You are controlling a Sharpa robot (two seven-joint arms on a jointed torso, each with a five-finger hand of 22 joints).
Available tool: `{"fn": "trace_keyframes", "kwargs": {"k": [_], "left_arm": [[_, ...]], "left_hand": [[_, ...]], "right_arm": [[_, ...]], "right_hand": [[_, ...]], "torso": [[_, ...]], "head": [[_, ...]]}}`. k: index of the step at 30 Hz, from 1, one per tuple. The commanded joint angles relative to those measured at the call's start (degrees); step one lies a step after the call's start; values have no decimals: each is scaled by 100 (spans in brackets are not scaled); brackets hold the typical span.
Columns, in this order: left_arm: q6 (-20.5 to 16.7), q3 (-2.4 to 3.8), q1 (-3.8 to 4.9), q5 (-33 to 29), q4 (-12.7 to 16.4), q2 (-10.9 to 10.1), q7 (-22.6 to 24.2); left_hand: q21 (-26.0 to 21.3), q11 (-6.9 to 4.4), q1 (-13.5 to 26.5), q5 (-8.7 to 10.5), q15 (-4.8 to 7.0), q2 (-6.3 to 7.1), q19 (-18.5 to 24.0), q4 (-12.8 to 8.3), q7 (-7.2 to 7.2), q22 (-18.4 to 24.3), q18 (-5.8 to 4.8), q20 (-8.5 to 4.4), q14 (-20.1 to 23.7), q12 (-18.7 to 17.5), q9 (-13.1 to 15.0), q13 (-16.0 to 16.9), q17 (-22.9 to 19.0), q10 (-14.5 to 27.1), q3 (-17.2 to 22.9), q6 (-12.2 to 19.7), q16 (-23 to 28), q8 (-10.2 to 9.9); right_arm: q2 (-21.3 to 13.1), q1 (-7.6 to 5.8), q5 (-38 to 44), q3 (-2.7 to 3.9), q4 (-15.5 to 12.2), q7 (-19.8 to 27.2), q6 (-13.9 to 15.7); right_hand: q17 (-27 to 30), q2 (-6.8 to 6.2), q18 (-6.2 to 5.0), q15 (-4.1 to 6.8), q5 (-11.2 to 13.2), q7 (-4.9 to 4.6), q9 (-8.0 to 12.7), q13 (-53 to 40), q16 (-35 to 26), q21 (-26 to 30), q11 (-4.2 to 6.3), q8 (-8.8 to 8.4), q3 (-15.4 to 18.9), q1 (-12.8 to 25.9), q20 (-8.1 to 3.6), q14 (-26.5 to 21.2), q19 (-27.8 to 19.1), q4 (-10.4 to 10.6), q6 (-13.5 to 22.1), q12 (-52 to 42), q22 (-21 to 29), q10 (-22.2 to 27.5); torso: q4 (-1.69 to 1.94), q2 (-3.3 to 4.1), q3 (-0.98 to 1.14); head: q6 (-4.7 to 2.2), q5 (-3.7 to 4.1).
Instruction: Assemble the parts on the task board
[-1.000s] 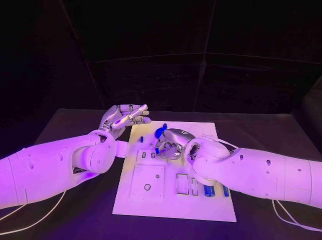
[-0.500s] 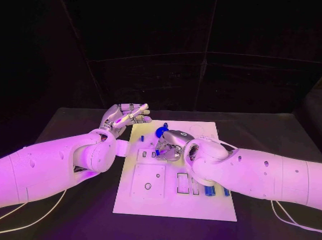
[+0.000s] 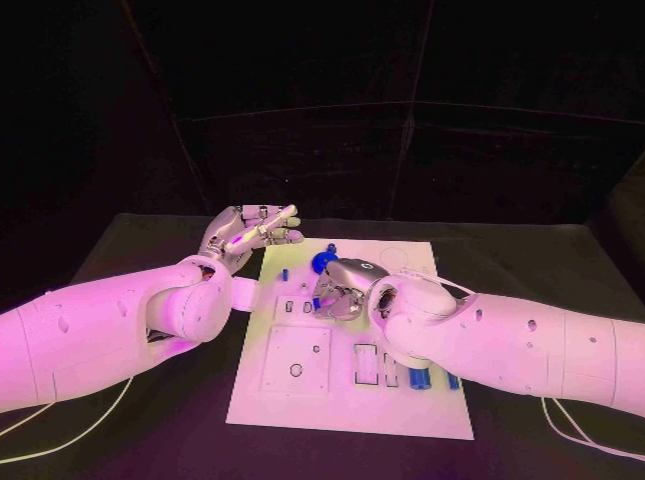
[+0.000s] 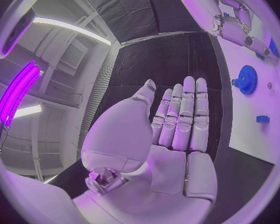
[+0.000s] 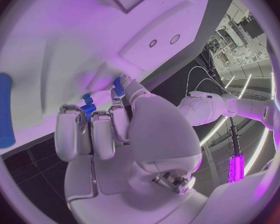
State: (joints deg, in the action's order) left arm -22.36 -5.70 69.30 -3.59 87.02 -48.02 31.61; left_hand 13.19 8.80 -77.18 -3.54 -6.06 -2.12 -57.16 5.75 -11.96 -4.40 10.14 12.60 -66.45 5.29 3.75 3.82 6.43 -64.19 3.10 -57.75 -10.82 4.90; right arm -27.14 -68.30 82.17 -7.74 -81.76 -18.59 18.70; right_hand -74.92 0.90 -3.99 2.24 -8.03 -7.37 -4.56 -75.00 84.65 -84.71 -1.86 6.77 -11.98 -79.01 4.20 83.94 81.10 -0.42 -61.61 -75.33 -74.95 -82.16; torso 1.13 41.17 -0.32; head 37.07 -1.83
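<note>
Blue plastic, a small plain block, sits pinched in my right hand over the middle of the smooth white board. My left hand hangs flat and empty off the board's far left corner. If my pinch tilts, the piece could jam or skid beside the round gear.

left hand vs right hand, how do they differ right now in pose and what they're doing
The left hand is off the task board, beside its far left corner, holding nothing, fingers straight and side by side; the right hand is over the board's middle with fingers curled.
The left hand touches no part; the right hand's fingers pinch a small blue part.
Both are jointed hands on white arms.
</note>
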Motion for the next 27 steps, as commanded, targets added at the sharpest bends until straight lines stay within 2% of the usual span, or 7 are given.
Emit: {"fn": "trace_keyframes", "kwargs": {"k": [1, 15, 19, 27], "left_arm": [[77, 6, 12, 45, 3, 0, 15], [75, 6, 13, 45, 2, -3, 11], [72, 6, 13, 45, 0, -3, 13], [77, 6, 13, 45, -5, 0, 8]], "left_hand": [[-4, -9, 30, 25, 4, -36, -36, -17, -16, 7, 41, -7, -41, 2, -3, 4, 7, -41, -1, -23, 34, -34], [-9, -6, 35, 25, 1, -31, -37, -15, -19, 10, 39, -7, -40, -6, -4, 2, 10, -39, -5, -19, 42, -41], [-9, -6, 35, 25, 1, -31, -37, -15, -19, 10, 39, -7, -40, -6, -4, 2, 10, -39, -5, -19, 42, -41], [-9, -6, 35, 25, 1, -31, -37, -15, -19, 10, 39, -7, -40, -6, -4, 2, 10, -39, -5, -19, 42, -41]], "right_arm": [[3, 2, 99, -6, -14, -99, -125], [2, 4, 104, -6, -39, -191, -190], [1, 4, 109, -6, -45, -196, -164], [4, 4, 111, -6, -48, -201, -108]], "right_hand": [[-326, -30, 94, -27, 29, 36, -103, -188, -39, -7, -20, -44, -18, 66, 20, 365, -42, -7, 19, 46, -119, 67], [-286, -249, 80, -118, 67, -88, -33, -51, -66, 26, -127, -239, -32, 187, 102, 354, -88, -19, 315, 226, -53, 197], [-285, -302, 79, -132, 145, -102, -26, -38, -68, 29, -141, -255, -22, 207, 118, 353, -91, -25, 343, 241, -49, 207], [-281, -360, 78, -145, 143, -111, -22, -33, -72, 32, -153, -263, 23, 279, 134, 352, -92, 6, 364, 246, -46, 208]], "torso": [[7, 1, 3], [-3, 0, -1], [-4, -2, 0], [-1, -2, -2]], "head": [[16, -17], [40, -39], [46, -39], [53, -36]]}}
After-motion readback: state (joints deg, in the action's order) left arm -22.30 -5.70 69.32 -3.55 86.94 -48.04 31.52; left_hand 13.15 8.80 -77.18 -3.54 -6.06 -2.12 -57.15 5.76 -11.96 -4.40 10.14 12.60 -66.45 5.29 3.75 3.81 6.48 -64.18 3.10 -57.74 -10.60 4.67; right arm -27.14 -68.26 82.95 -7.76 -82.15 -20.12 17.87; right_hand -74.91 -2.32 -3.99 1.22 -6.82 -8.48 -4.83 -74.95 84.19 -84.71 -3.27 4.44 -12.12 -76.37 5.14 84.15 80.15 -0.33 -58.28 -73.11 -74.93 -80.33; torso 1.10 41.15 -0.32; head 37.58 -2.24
